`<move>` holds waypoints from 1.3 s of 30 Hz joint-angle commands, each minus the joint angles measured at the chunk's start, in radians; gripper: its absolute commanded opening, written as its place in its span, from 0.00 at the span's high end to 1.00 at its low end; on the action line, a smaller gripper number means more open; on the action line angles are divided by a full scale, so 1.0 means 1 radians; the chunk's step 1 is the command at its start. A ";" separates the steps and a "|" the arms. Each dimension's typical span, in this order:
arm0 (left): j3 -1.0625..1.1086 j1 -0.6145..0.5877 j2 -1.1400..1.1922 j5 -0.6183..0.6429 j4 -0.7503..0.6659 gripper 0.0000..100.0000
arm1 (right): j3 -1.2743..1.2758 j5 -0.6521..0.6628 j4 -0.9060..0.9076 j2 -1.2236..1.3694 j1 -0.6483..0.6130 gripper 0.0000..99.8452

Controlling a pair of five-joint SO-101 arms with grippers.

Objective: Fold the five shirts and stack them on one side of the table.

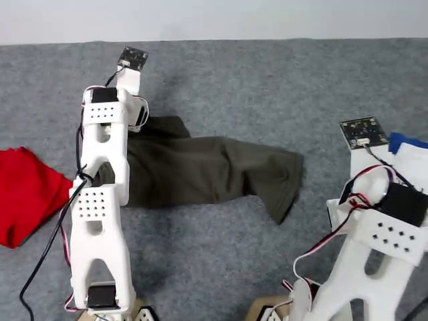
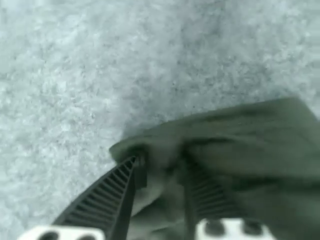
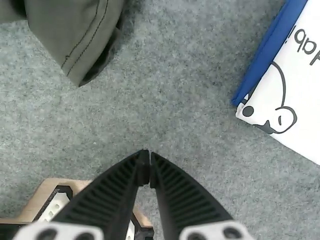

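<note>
At the far-left corner of the olive shirt (image 1: pixel 200 170), left gripper (image 2: pixel 161 162) is closing on cloth; shirt lies across the table (image 1: pixel 281 80), long axis left-right; right gripper (image 3: pixel 150 160), fingers closed and empty, sits near-right of the free right end, so it's the closer arm there.

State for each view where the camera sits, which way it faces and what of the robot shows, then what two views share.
High view: fixed above, facing down on the table; left arm and right arm show.
Left wrist view: on the left arm, looking along the left tool, closing on the olive shirt.
Right wrist view: on the right arm, looking down past the shut right tool at the table and a white-and-blue shirt.
Shared: the olive shirt is in all three.
</note>
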 commanded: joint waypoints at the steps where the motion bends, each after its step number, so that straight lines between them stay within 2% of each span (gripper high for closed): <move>1: -0.054 0.021 -0.009 -0.109 0.058 1.00 | -0.003 -0.012 0.031 -0.012 -0.013 0.99; 10: -0.423 0.077 -0.095 -0.095 0.440 1.00 | -0.003 -0.012 0.030 -0.012 -0.013 0.99; 13: -0.452 0.094 -0.149 -0.091 0.440 1.00 | -0.003 -0.012 0.030 -0.012 -0.013 0.99; 16: -0.387 0.120 -0.241 -0.091 0.440 1.00 | -0.003 -0.012 0.030 -0.012 -0.013 0.99; 20: -0.122 0.166 -0.450 -0.091 0.440 1.00 | -0.003 -0.011 0.031 -0.018 -0.013 0.99; 29: 0.895 0.253 -1.057 -0.100 0.433 1.00 | -0.003 -0.011 0.030 -0.010 -0.013 0.99; 34: 1.316 0.201 -1.290 -0.126 0.334 1.00 | 0.046 -0.012 -0.104 -0.008 -0.015 0.99; 39: 1.515 0.064 -1.445 -0.129 0.255 1.00 | 0.129 -0.031 -0.257 0.025 -0.097 0.99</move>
